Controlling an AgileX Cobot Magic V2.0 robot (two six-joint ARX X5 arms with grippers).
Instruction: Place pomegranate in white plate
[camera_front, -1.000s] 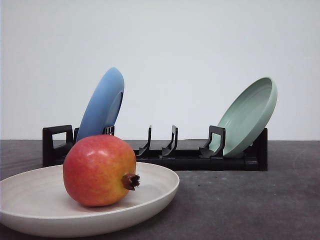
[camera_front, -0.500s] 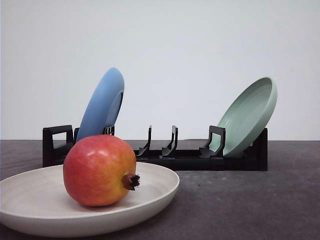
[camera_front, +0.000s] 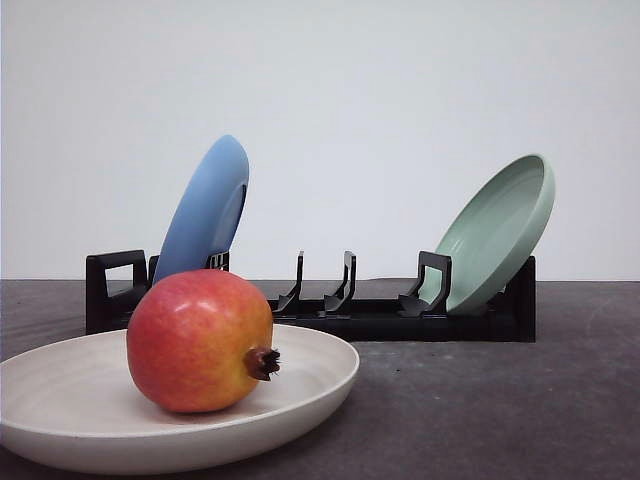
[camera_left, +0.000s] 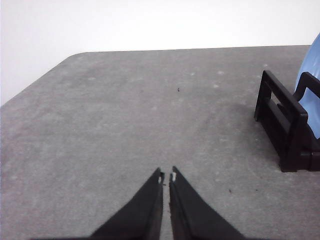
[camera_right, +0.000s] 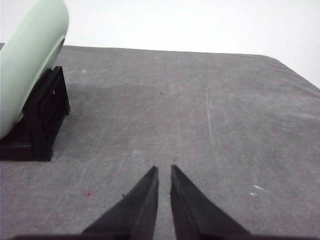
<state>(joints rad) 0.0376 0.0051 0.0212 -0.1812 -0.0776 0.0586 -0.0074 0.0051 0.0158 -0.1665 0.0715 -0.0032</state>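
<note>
The pomegranate (camera_front: 200, 340), red with yellow-orange patches and a dark crown tip pointing right, rests inside the white plate (camera_front: 320, 375) at the near left of the table in the front view. In the left wrist view my left gripper (camera_left: 167, 176) is shut, its black fingers almost touching over bare grey table, holding nothing. My right gripper (camera_right: 164, 170) is likewise shut and empty above the table surface in the right wrist view.
A black dish rack (camera_front: 380, 315) stands across the back of the table. A blue plate (camera_front: 205, 210) leans in its left end and a pale green plate (camera_front: 500, 230) in its right end. Grey tabletop (camera_front: 500, 410) lies to the right of the white plate.
</note>
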